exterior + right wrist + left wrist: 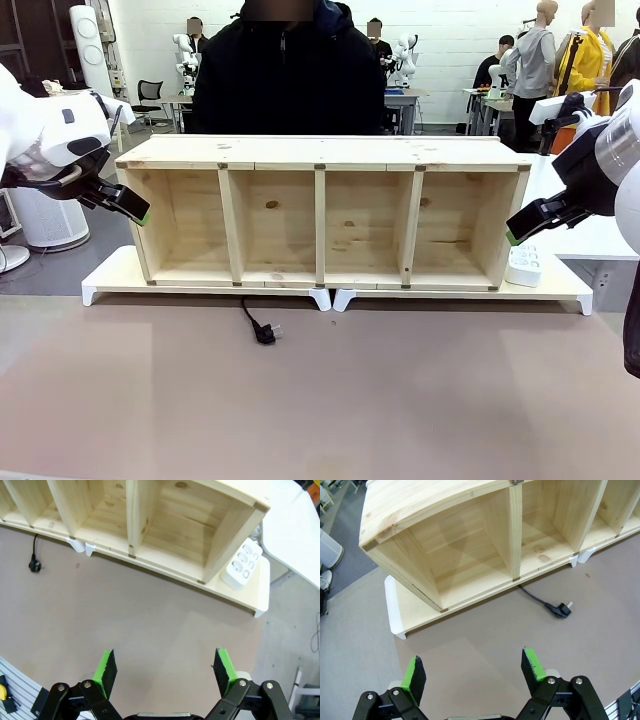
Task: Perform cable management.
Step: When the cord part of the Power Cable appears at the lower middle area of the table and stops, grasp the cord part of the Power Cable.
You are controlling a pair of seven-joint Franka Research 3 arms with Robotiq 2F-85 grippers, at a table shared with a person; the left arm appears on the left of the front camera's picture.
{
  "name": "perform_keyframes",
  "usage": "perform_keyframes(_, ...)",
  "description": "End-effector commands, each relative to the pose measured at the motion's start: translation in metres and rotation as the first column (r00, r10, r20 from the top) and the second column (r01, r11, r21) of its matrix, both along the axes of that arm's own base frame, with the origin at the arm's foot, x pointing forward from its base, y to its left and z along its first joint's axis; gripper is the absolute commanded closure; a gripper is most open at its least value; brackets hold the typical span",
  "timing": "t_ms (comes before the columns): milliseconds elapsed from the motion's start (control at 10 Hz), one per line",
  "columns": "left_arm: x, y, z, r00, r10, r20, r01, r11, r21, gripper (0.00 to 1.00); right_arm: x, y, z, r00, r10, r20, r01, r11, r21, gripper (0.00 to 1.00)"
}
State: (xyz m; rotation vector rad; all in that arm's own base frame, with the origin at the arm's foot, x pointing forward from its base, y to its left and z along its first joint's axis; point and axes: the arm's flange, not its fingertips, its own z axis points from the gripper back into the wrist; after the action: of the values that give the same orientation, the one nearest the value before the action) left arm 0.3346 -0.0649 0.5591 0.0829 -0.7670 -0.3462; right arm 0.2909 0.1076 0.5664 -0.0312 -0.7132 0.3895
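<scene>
The cable (262, 330) is thin and black. Its short visible end comes out from under the wooden shelf (320, 160) and lies on the brown table with its plug pointing right. The plug lies on the table in the left wrist view (559, 609) and far left in the right wrist view (34, 564). My left gripper (130, 206) hovers beside the shelf's left end, open and empty, as the left wrist view (472, 667) shows. My right gripper (522, 228) hangs off the shelf's right end, also open and empty (165, 665). The rest of the cable is hidden behind the shelf.
The shelf has several open compartments and stands on a base board with white feet (330, 298). A small white power strip (524, 265) rests on that board at the right end (242, 570). A person in a dark jacket (285, 70) stands behind the shelf. Brown table (320, 400) stretches in front.
</scene>
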Motion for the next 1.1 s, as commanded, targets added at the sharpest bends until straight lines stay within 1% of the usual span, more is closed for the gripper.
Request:
perform_keyframes(0,0.0002,-0.0009,-0.0004,1.0,0.0,0.0,0.0,1.0,0.004,0.0,0.0004,-0.0002,0.0011,1.0,0.0,0.008,0.0,1.0,0.002,0.0)
perform_keyframes(1000,0.0002,-0.0009,-0.0004,1.0,0.0,0.0,0.0,1.0,0.004,0.0,0.0004,-0.0002,0.0011,1.0,0.0,0.008,0.0,1.0,0.002,0.0)
